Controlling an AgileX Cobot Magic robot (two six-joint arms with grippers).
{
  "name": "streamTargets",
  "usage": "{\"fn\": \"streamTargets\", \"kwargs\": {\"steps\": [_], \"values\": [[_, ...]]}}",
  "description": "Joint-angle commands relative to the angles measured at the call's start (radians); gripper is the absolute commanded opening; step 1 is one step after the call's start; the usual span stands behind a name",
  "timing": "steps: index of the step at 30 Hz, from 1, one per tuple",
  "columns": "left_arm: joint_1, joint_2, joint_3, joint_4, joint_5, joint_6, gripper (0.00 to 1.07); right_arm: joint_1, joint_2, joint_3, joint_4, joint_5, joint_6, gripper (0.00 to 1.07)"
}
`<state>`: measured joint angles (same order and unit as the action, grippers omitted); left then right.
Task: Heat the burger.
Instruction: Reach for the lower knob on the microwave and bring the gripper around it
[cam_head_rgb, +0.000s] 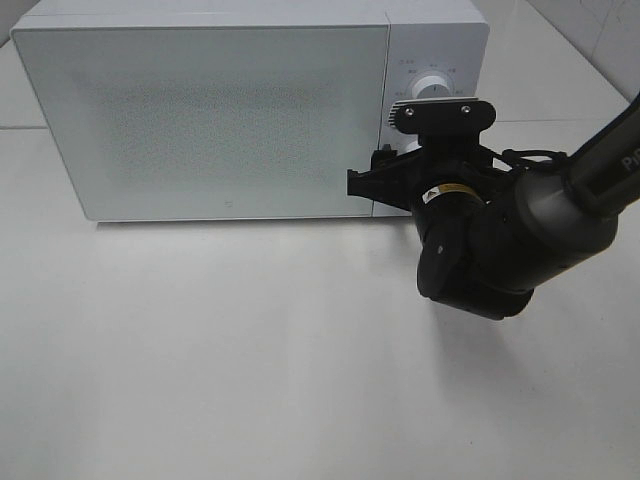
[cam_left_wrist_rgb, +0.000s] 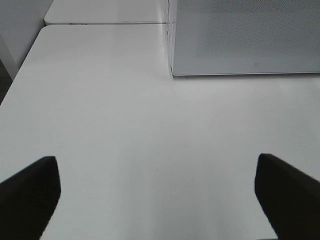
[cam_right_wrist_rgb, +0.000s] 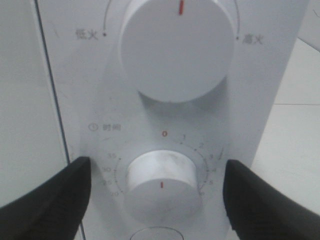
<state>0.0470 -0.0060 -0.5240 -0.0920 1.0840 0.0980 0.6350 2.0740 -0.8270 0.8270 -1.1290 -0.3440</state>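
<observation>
Two knobs sat one above the other on the control panel (cam_head_rgb: 400, 75) of a white microwave (cam_head_rgb: 200, 120), which stood on a pale table (cam_head_rgb: 250, 360) with its frosted door (cam_head_rgb: 200, 110) shut. The burger showed in none of the three views, so its place could not be told.

In the high view the right arm reached across to the front of the panel, and the right gripper (cam_head_rgb: 400, 165) pointed at it, just below the upper knob (cam_head_rgb: 430, 85). The right wrist view looked straight at the panel. There the right gripper (cam_right_wrist_rgb: 160, 185) stood spread, one dark finger (cam_right_wrist_rgb: 50, 200) on each side of the lower knob (cam_right_wrist_rgb: 160, 182). A strip of white panel showed between each finger and the knob, so the jaws gripped nothing. A ring of numbers ran round this knob, with an orange 0 (cam_right_wrist_rgb: 164, 134) at its head, and the short red mark on the knob's face lay on the side towards that 0. The larger upper knob (cam_right_wrist_rgb: 177, 47) carried a red line of its own, with Chinese lettering to either side.

In its own wrist view the left gripper (cam_left_wrist_rgb: 157, 195) hung over bare table (cam_left_wrist_rgb: 125, 125), its two dark fingers (cam_left_wrist_rgb: 30, 192) far apart with nothing between them. The microwave's front corner (cam_left_wrist_rgb: 172, 50) stood well beyond it.
</observation>
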Motion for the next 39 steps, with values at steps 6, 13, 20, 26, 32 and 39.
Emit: {"fn": "streamTargets", "kwargs": {"steps": [6,13,20,26,32,39], "values": [[0.003,-0.015,0.002,-0.002,-0.011,-0.005,0.98,-0.006,0.0,-0.009,0.005,-0.014,0.003,0.66],[0.003,-0.015,0.002,-0.002,-0.011,-0.005,0.98,-0.018,0.009,-0.015,0.007,0.013,0.052,0.6],[0.003,-0.015,0.002,-0.002,-0.011,-0.005,0.98,-0.018,0.009,-0.017,-0.012,0.015,0.067,0.4],[0.003,-0.015,0.002,-0.002,-0.011,-0.005,0.98,-0.018,0.009,-0.017,-0.027,0.008,0.067,0.16],[0.003,-0.015,0.002,-0.002,-0.011,-0.005,0.98,-0.018,0.009,-0.017,-0.065,-0.037,0.106,0.06],[0.003,-0.015,0.002,-0.002,-0.011,-0.005,0.98,-0.017,0.009,-0.017,-0.109,-0.097,0.212,0.06]]}}
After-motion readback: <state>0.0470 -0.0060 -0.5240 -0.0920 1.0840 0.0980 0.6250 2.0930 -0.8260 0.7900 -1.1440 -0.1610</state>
